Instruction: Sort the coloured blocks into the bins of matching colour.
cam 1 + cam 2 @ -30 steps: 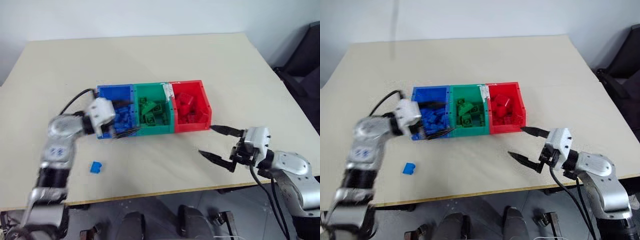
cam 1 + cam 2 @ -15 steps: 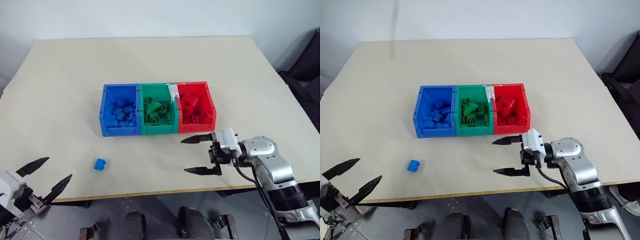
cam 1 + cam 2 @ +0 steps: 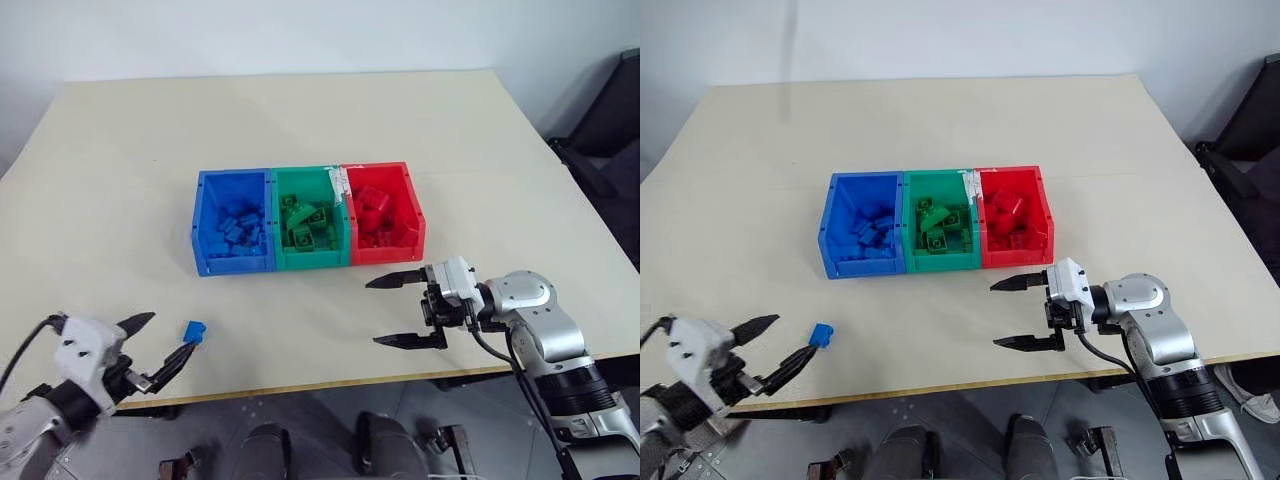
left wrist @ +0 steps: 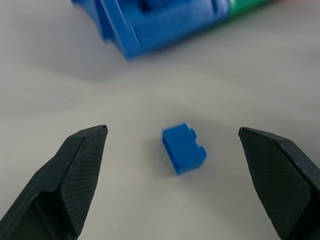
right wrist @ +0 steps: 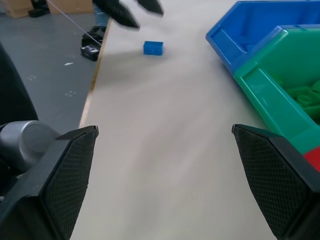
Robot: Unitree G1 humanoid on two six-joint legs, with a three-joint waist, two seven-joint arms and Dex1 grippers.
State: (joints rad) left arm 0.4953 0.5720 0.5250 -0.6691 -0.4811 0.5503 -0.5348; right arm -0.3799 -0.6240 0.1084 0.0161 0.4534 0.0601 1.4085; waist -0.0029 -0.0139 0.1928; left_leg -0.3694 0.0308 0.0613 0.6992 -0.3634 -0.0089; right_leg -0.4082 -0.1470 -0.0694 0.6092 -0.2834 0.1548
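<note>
Both arms: silver-grey rounded housings, black cables; white wrist blocks carry tapered black fingers [image 4: 75,180] (cross-hatched pads).

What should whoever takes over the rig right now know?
Left gripper: jaws open, empty, at the table's near edge, aimed at the loose blue brick, not touching it.
Right gripper: jaws open, empty, over the table in front of the red bin.
Bins: the blue bin, green bin and red one stand joined mid-table, each holding bricks of its own colour.
Done: all visible bricks are sorted except one.
Left: grasp the blue brick and drop it in the blue bin.
</note>
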